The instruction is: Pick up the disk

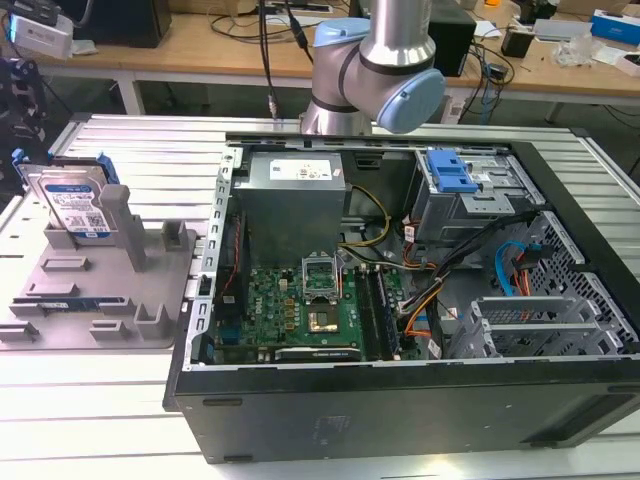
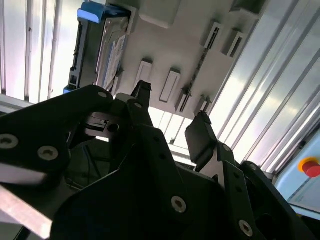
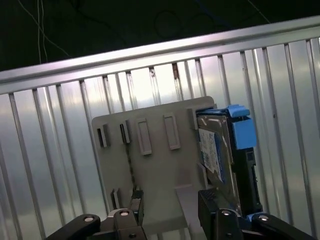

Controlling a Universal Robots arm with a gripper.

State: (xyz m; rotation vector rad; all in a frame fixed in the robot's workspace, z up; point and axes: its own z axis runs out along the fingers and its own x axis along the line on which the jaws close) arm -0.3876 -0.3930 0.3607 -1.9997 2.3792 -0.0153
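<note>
The disk (image 1: 75, 205) stands on its edge in a slot at the back of the grey holder stand (image 1: 100, 300), its white-and-blue label facing outward and its blue side rails showing along its edges. The stand lies on the ribbed metal table (image 1: 120, 140), on the exterior view's left, just beside the open computer case (image 1: 400, 400). The arm (image 1: 375, 60) rises behind the case, well apart from the disk in that view. In the second wrist view the gripper (image 2: 170, 107) hangs above the stand (image 2: 170, 35) with its two black fingers (image 2: 200, 132) spread apart and nothing between them, and the disk (image 2: 107, 47) sits beyond the fingertips, untouched. In the first wrist view the gripper (image 3: 172, 200) again shows a wide gap between its fingers (image 3: 207, 200); the disk (image 3: 220, 150) stands at one end of the stand (image 3: 150, 165), close to one fingertip but not in contact with it
</note>
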